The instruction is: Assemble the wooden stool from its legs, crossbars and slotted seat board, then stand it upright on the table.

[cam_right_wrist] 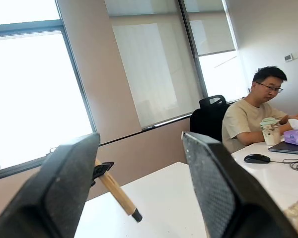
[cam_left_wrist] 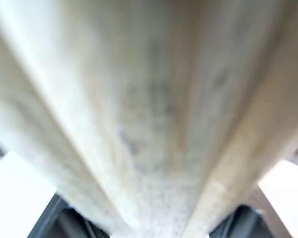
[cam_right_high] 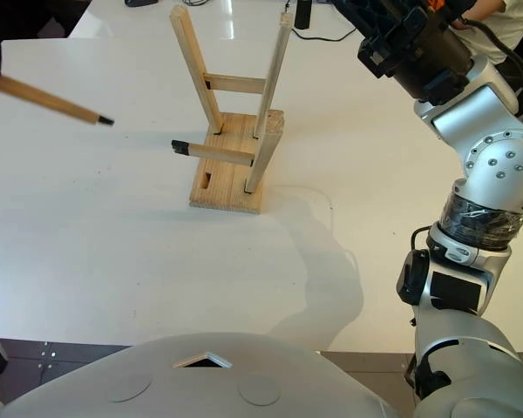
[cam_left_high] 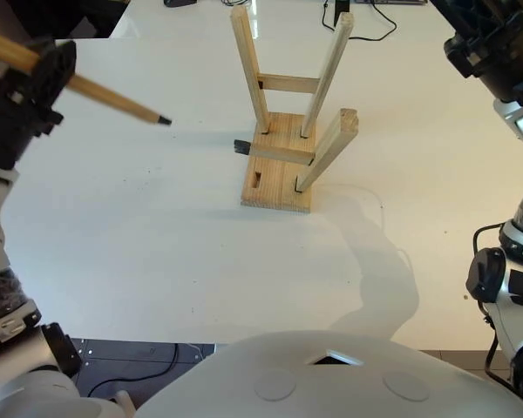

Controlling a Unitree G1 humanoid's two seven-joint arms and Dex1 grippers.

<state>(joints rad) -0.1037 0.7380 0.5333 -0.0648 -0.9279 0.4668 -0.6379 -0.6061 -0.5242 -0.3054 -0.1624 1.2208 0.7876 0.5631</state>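
Note:
The slotted seat board (cam_left_high: pixel 275 196) lies flat on the white table. Two tall legs (cam_left_high: pixel 248 65) (cam_left_high: pixel 329 74) stand in its far slots, joined by a crossbar (cam_left_high: pixel 288 84). A third, shorter-looking leg (cam_left_high: pixel 327 150) leans in the near right slot, and a lower crossbar (cam_left_high: pixel 279 153) with a black end juts left from it. My left gripper (cam_left_high: pixel 48 74) at the far left is shut on a fourth wooden leg (cam_left_high: pixel 113 98), its black tip pointing toward the stool; the leg's wood (cam_left_wrist: pixel 149 124) shows close up. My right gripper (cam_right_wrist: pixel 139 193) hangs open, high at the right behind the stool.
A mouse (cam_left_high: pixel 179 3) and cables (cam_left_high: pixel 375 22) lie at the table's far edge. Bare white tabletop (cam_left_high: pixel 157 244) stretches between the stool and the near edge. The seat board's near left slot (cam_left_high: pixel 256 180) holds nothing.

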